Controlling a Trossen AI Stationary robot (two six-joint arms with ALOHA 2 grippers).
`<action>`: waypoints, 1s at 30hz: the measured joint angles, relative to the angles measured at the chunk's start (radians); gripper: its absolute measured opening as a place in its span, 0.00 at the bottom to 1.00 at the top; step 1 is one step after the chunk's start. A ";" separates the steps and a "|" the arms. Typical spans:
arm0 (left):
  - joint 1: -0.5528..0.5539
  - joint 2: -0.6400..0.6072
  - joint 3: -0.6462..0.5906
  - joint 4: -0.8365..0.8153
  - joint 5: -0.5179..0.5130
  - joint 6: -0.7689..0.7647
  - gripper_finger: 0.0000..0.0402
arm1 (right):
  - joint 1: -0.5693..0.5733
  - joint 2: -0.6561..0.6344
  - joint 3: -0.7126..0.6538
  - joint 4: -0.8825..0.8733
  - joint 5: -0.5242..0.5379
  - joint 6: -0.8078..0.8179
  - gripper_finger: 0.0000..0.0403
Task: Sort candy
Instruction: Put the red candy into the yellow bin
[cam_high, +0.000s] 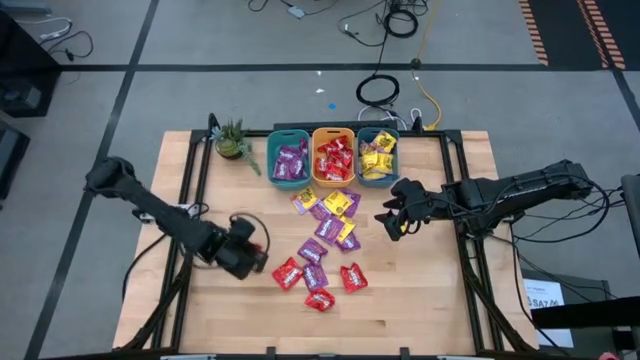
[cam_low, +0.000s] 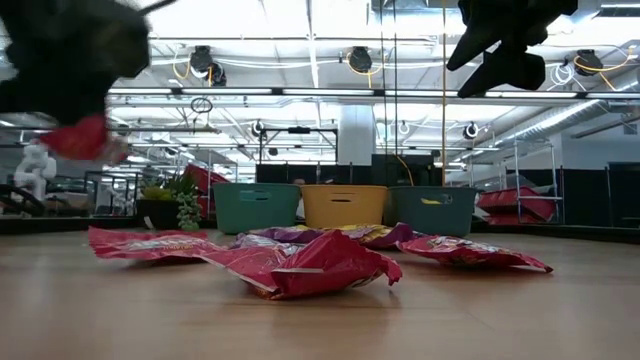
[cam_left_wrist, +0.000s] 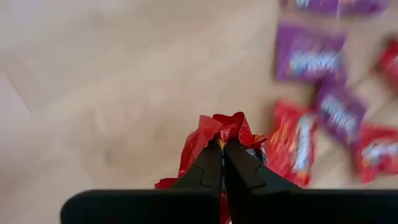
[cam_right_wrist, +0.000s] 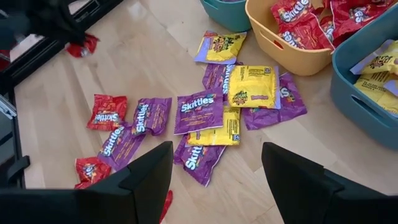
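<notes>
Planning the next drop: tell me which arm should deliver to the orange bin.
Left. The left gripper is already shut on a red packet, and the orange bin holds the reds. The right gripper hangs open and empty beside the pile.

We see a light wooden table (cam_high: 420, 300) standing on a grey floor (cam_high: 200, 95) crossed by dark lines. Along the table's far edge three plastic bins sit in a row, touching side by side: a teal bin (cam_high: 287, 134) on the left, an orange bin (cam_high: 333, 131) in the middle, and another teal bin (cam_high: 379, 131) on the right. Just left of them we note a small potted plant (cam_high: 234, 141). Beyond the table, cables (cam_high: 378, 90) lie coiled on the floor. In the low view, ceiling lights (cam_low: 360, 58) hang over the room behind.
</notes>
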 joint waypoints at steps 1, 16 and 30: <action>0.032 -0.024 0.006 -0.009 -0.010 0.035 0.01 | 0.000 0.000 0.000 0.001 0.007 0.001 0.59; 0.822 0.100 0.210 0.396 0.370 1.065 0.00 | 0.000 0.000 0.000 0.000 0.076 0.118 0.59; 1.057 0.639 0.739 0.389 0.594 1.381 0.24 | 0.000 0.000 0.000 -0.003 0.105 0.298 0.59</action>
